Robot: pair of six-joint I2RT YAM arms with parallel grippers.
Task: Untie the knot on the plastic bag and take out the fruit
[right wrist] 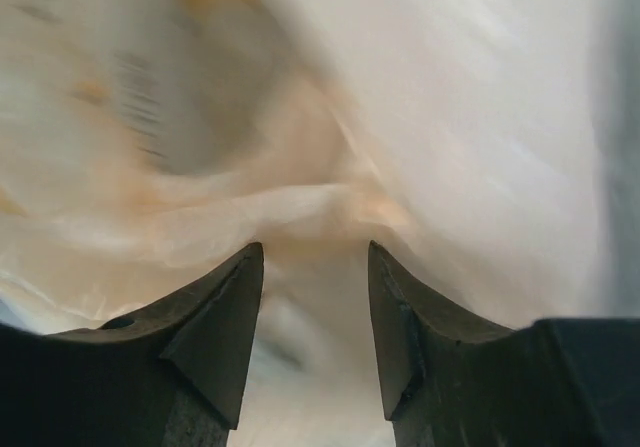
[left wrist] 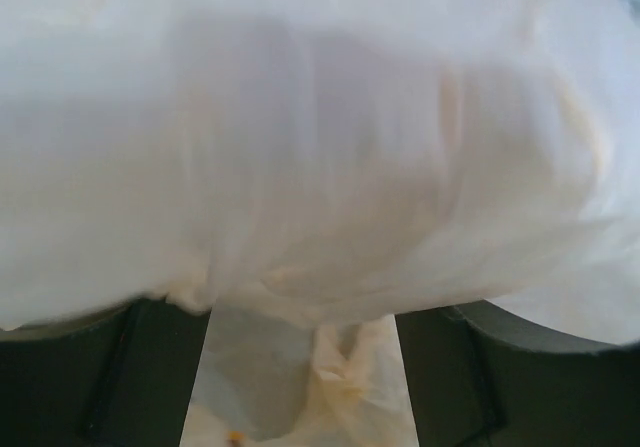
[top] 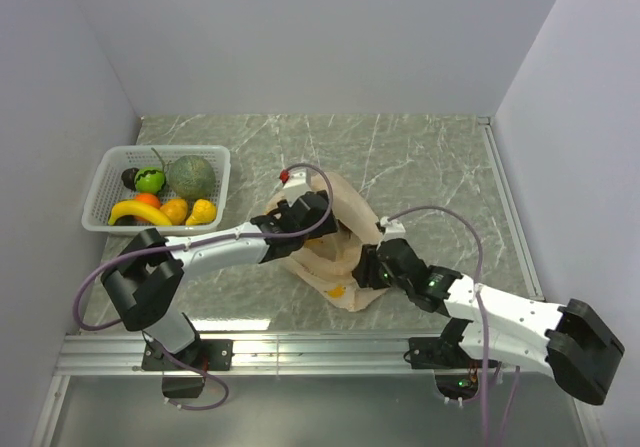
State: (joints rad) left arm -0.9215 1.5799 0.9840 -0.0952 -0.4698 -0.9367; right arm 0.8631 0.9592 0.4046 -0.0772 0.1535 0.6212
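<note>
The thin crinkled pale-orange plastic bag (top: 345, 217) lies on the grey marble tabletop (top: 440, 167), between the two pincers. The left pincer (left wrist: 303, 377) is released, with film bulging just above it. The right pincer (right wrist: 312, 267) is released too, with film directly ahead.

The plastic bag (top: 345, 205) is looking pale orange, going almost creamy white up close, with a small yellow-orange patch (top: 336, 290) glowing through low down. The table (top: 430, 157) is rocking grey-green marble with white veins. The basket (top: 105, 162) is showing white mesh, and in it a grey-green melon (top: 191, 177), a bright green fruit (top: 150, 180) with black marks, a yellow banana (top: 138, 212) and 3 yellow-orange pieces (top: 176, 210) are sitting. The arms (top: 215, 245) are wearing white and black, trailing purple cables (top: 437, 208).
</note>
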